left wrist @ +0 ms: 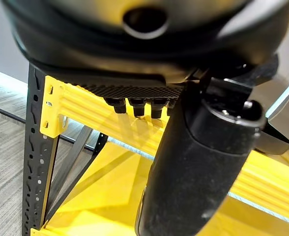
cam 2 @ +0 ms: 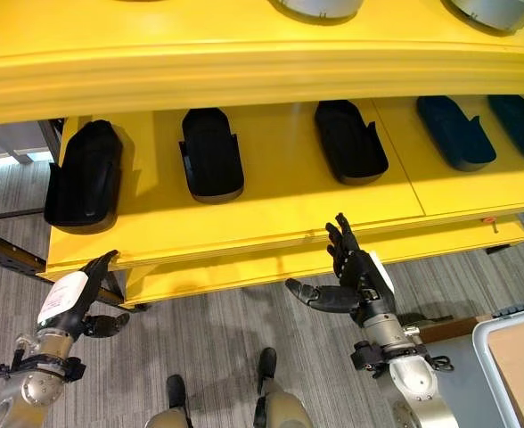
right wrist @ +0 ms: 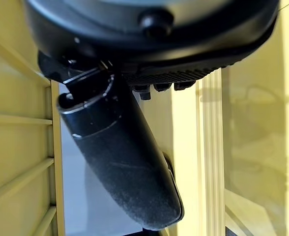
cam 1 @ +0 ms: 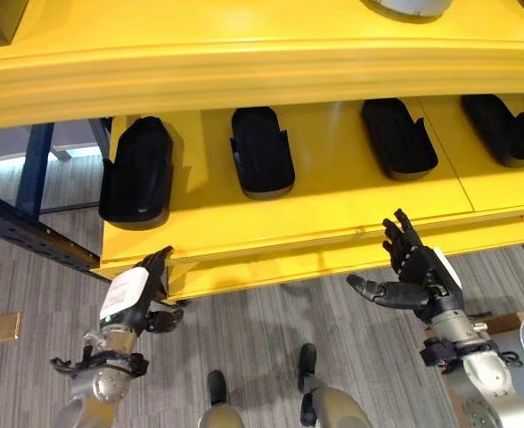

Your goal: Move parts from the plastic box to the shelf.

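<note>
Several black moulded parts lie in a row on the yellow shelf (cam 1: pixel 333 201), among them one at the far left (cam 1: pixel 137 169), one beside it (cam 1: pixel 262 152) and one further right (cam 2: pixel 349 140). My left hand (cam 1: pixel 142 290) is open and empty, its fingers pointing up at the shelf's front edge below the leftmost part. My right hand (cam 2: pixel 356 276) is open and empty too, with its fingers straight and thumb spread, just below the front lip near the shelf's middle. The left thumb (left wrist: pixel 203 162) and the right thumb (right wrist: pixel 120 162) stand free over the grey carpet.
A grey-rimmed plastic box (cam 2: pixel 489 343) with a brown inside stands at the lower right, beside my right arm. An upper yellow shelf (cam 1: pixel 244 62) overhangs, with pale parts (cam 1: pixel 409 7) on it. A dark blue rack post (cam 1: pixel 32 169) stands at the left over grey carpet.
</note>
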Motion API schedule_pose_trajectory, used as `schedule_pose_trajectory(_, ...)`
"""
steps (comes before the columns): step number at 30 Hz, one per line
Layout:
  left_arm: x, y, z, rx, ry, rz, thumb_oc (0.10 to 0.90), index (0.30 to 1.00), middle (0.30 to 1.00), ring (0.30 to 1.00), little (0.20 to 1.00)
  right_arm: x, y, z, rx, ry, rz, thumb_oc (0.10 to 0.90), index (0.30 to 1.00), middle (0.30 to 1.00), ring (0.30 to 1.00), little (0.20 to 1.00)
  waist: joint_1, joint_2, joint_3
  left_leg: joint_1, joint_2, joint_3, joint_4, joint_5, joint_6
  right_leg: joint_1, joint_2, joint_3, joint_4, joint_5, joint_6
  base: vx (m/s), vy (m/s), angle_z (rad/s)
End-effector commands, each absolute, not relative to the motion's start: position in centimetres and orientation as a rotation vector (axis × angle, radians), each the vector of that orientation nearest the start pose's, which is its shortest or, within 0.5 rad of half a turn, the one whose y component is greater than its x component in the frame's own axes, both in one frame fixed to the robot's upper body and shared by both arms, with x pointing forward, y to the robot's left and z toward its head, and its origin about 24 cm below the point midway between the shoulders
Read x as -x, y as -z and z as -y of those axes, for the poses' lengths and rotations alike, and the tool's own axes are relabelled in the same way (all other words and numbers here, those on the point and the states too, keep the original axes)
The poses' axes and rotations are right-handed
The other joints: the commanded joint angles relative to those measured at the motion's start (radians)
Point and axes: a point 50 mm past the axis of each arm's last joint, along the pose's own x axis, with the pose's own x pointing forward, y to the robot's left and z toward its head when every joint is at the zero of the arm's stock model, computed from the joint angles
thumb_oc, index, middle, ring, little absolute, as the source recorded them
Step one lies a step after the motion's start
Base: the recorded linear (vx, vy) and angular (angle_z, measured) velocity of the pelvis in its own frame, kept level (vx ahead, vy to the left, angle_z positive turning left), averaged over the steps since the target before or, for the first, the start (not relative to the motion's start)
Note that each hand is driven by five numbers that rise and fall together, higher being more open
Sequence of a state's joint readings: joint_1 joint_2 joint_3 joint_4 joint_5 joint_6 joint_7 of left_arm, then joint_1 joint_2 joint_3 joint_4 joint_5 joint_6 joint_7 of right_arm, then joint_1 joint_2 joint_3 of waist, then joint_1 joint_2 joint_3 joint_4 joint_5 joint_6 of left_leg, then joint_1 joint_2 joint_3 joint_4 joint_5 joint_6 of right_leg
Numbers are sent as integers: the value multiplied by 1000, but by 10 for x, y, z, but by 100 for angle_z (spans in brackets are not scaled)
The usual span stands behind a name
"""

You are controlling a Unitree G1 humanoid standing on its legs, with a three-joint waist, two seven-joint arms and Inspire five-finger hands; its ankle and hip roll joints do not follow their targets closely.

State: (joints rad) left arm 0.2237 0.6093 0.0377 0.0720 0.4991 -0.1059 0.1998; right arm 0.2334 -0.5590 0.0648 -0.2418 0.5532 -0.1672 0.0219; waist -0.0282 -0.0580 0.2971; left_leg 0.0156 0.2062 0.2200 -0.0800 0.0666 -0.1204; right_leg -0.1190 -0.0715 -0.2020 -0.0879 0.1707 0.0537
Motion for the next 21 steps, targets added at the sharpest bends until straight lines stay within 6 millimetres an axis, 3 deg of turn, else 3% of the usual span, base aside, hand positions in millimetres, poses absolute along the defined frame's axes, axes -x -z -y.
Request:
schedule_pose_trajectory(1, -215, -76, -308, -1254, -269, 32, 900, 1000, 1000, 1000, 1000, -213, -134, 212, -22, -194, 409, 900, 1000, 1000, 1000, 1000, -16, -51, -17, 25, 34, 6, -7, 18, -9, 122, -33, -4, 7, -108, 57, 0, 0, 0)
schedule_pose_trajectory(7, -215, -74, -318, -1310, -315, -3, 900, 1000, 1000, 1000, 1000, -213, -133, 212, -22, -192, 405, 900, 1000, 1000, 1000, 1000, -15, -55, -11, 25, 34, 9, -7, 17, -10, 119, -33, -2, 7, -107, 57, 0, 0, 0)
schedule_pose_trajectory(19, -218, -94, -327, -1525, -372, 83, 900, 1000, 1000, 1000, 1000, -215, -134, 210, -23, -204, 411, 900, 1000, 1000, 1000, 1000, -10, -61, -3, 22, 34, 10, -7, 17, -11, 112, -36, -4, 8, -104, 59, 1, 2, -1)
schedule_pose_trajectory(20, -219, -80, -339, -1571, -394, 18, 900, 1000, 1000, 1000, 1000, -217, -134, 208, -37, -205, 418, 900, 1000, 1000, 1000, 1000, -14, -61, -5, 22, 33, 12, -7, 18, -11, 109, -36, -2, 10, -103, 60, 0, 0, 0)
schedule_pose_trajectory(21, -221, -84, -338, -1596, -392, 39, 900, 1000, 1000, 1000, 1000, -216, -135, 208, -41, -206, 423, 900, 1000, 1000, 1000, 1000, -12, -62, -4, 22, 32, 12, -7, 17, -11, 109, -36, -1, 11, -103, 60, 0, 0, 0)
